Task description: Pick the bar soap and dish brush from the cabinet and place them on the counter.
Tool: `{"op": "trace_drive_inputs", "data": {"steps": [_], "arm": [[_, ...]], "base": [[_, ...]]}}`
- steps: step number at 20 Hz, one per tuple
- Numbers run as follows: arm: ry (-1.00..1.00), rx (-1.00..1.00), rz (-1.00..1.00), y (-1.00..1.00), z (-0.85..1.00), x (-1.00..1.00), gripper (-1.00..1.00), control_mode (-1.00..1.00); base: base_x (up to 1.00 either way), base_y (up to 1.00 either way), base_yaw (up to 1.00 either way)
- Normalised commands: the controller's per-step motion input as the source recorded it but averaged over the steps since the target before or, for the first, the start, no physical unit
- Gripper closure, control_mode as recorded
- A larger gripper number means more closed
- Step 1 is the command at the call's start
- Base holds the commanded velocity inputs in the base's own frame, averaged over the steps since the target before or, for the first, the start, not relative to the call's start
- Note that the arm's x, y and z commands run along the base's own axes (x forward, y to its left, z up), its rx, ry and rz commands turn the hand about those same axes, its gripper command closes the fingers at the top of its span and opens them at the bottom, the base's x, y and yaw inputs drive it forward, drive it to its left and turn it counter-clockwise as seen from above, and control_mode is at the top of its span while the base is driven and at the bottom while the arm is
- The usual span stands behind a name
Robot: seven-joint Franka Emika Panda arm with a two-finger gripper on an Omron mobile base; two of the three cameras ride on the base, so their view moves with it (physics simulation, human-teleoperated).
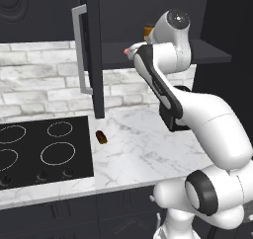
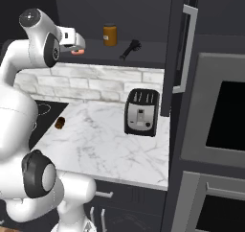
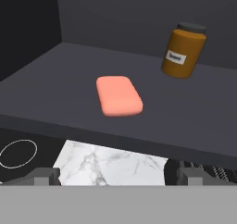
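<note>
The salmon-pink bar soap (image 3: 118, 96) lies flat on the dark shelf of the open cabinet (image 3: 194, 112); it also peeks out as a pink spot (image 2: 78, 51) under the hand. My gripper (image 3: 118, 176) hovers open at the shelf's front edge, just short of the soap, its fingertips (image 3: 46, 176) wide apart and holding nothing. The black dish brush (image 2: 130, 49) lies further right on the same shelf. Below spreads the white marble counter (image 2: 105, 140).
An amber jar (image 3: 184, 52) stands on the shelf behind the soap. A toaster (image 2: 141, 112) and a dark brown lump (image 2: 60, 123) sit on the counter. The black cooktop (image 1: 44, 151) lies to the left. Open cabinet doors (image 1: 91, 50) flank the shelf; an oven (image 2: 225, 116) is at right.
</note>
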Motion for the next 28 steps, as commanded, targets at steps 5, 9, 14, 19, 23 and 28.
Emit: {"op": "trace_drive_inputs", "data": {"steps": [5, 9, 14, 19, 23, 28], "arm": [[0.00, 0.00, 0.00, 0.04, -0.10, 0.31, -1.00, -1.00], [0.01, 0.00, 0.00, 0.10, -0.04, 0.28, -1.00, -1.00], [0.02, 0.00, 0.00, 0.08, 0.00, 0.35, -1.00, -1.00], [0.04, 0.00, 0.00, 0.03, -0.01, 0.39, -1.00, -1.00], [0.05, 0.00, 0.00, 0.02, -0.06, 0.33, -1.00, -1.00], [0.04, 0.00, 0.00, 0.04, -0.11, 0.29, -1.00, -1.00]], "base": [[0.00, 0.00, 0.00], [0.00, 0.00, 0.00], [0.00, 0.00, 0.00], [0.00, 0.00, 0.00], [0.00, 0.00, 0.00], [0.00, 0.00, 0.00]]}}
